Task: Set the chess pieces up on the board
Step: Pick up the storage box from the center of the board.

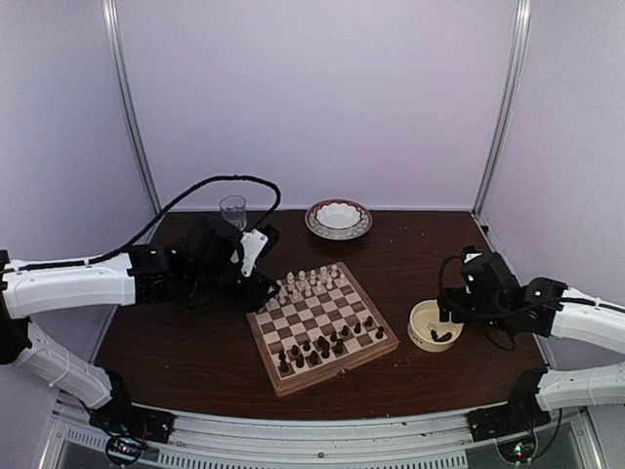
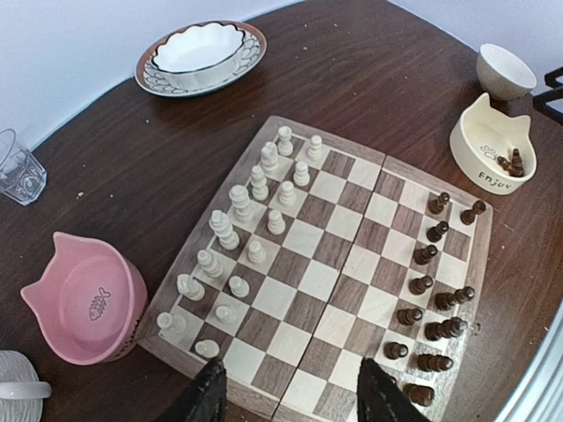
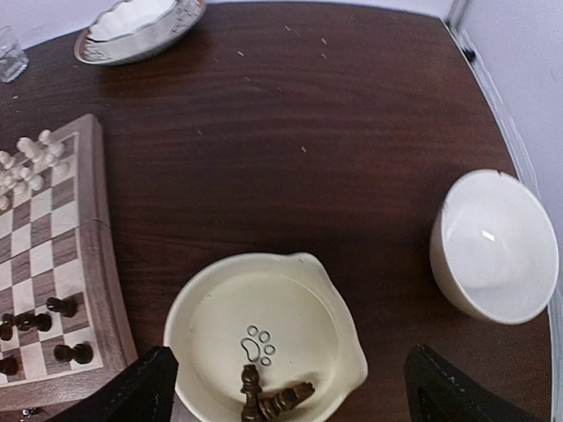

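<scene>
Right fingers (image 3: 132, 391) apart above cream cat-eared bowl (image 3: 211, 303): next, lower and pinch one dark brown wooden chessman (image 3: 252, 385); left fingers (image 2: 207, 400) apart, empty.

Chessboard (image 2: 318, 280) lies flat, checks light and dark brown, plain wood border. Dark brown chess pieces (image 2: 437, 331) stand upright in two uneven ranks along one edge. A few more lie toppled in the cream bowl (image 3: 290, 299).

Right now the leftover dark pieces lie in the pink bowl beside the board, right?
The colour is wrong: the leftover dark pieces lie in the cream bowl beside the board. The right wrist view shows it.
</scene>
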